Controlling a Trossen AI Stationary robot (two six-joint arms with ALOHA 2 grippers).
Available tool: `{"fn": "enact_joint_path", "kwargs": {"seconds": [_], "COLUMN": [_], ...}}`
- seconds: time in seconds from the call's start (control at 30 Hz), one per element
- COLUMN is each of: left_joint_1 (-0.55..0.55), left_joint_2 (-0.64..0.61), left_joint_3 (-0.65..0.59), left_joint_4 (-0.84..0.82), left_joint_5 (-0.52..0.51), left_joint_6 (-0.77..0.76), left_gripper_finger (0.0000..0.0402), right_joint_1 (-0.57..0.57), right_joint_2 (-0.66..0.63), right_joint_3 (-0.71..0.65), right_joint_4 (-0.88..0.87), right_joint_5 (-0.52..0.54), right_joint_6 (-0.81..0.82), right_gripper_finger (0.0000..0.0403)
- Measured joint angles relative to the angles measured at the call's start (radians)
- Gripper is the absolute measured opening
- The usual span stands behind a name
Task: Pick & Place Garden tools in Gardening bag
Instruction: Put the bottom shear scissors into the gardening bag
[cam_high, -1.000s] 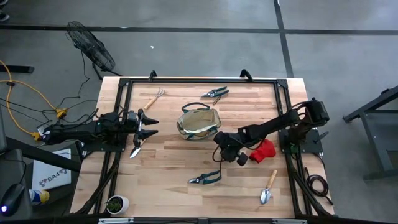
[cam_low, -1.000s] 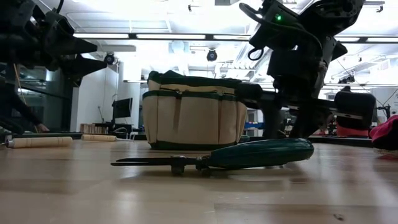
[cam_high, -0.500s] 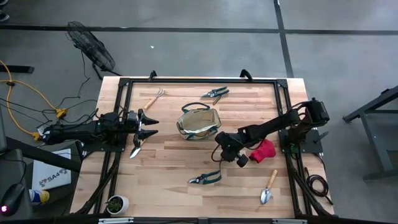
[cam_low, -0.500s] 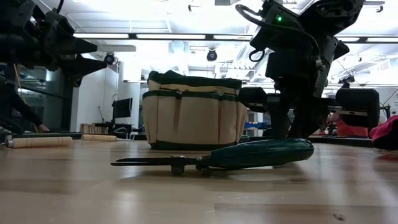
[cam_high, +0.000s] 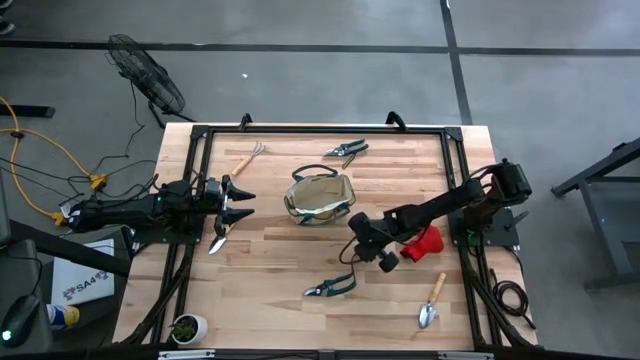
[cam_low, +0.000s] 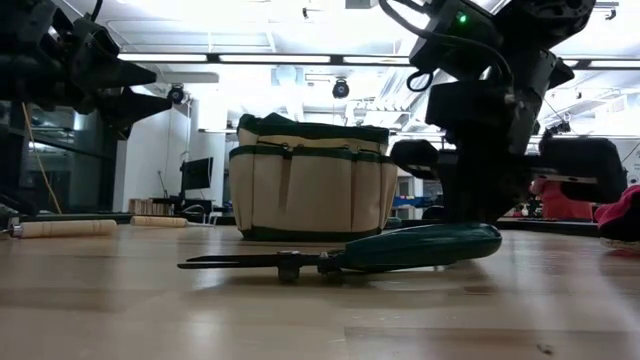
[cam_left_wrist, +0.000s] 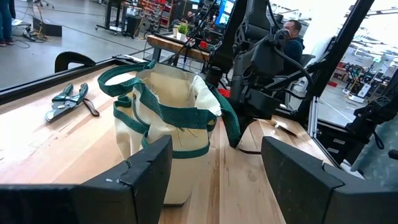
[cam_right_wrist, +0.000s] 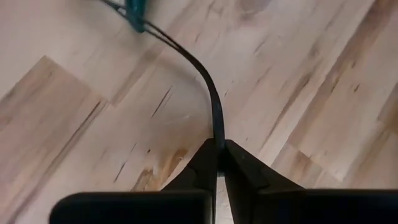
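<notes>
The canvas bag (cam_high: 320, 198) stands upright near the middle of the desk (cam_high: 280, 260), mouth open, its green loop handles flopped over the rim. Towards the front edge from it lie the green-handled shears (cam_high: 330, 286), flat on the wood; from desk level they lie in front of the bag, blades pointing away from the right arm. My right claw (cam_high: 358, 248) hangs between the bag and those shears, pointing down at the boards. Its wrist camera shows the two fingers (cam_right_wrist: 202, 165) pinched together with a thin dark cord (cam_right_wrist: 208, 93) running into the slit between them; the cord curves off to something teal-green at the frame's edge, the handle of those shears. Just beside that arm is the red glove (cam_high: 425, 243), and nearer the front right corner a wooden-handled trowel (cam_high: 432, 303). Behind the bag, near the far rail, lie a second pair of shears (cam_high: 345, 150) and the hand rake (cam_high: 248, 158). My left claw (cam_high: 245, 200) waits at the bag's left, held above the desk and spread wide, looking straight at the bag, with another trowel (cam_high: 217, 240) lying just below it. Past the desk, a person (cam_left_wrist: 292, 37) shows in the room behind the right arm.
</notes>
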Motion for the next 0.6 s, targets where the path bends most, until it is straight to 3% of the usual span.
{"fn": "enact_joint_path", "kwargs": {"seconds": [0.2,0.6], "left_joint_1": [0.000,0.000], "left_joint_2": [0.000,0.000], "left_joint_3": [0.000,0.000], "left_joint_4": [0.000,0.000], "left_joint_5": [0.000,0.000], "left_joint_6": [0.000,0.000], "left_gripper_finger": [0.0243,0.0243], "right_joint_1": [0.005,0.026], "right_joint_2": [-0.066,-0.309], "right_joint_3": [-0.008,-0.002], "right_joint_4": [-0.028,0.020], "right_joint_5": [0.000,0.089], "right_joint_6": [0.133,0.241], "right_gripper_finger": [0.0006,0.0005]}}
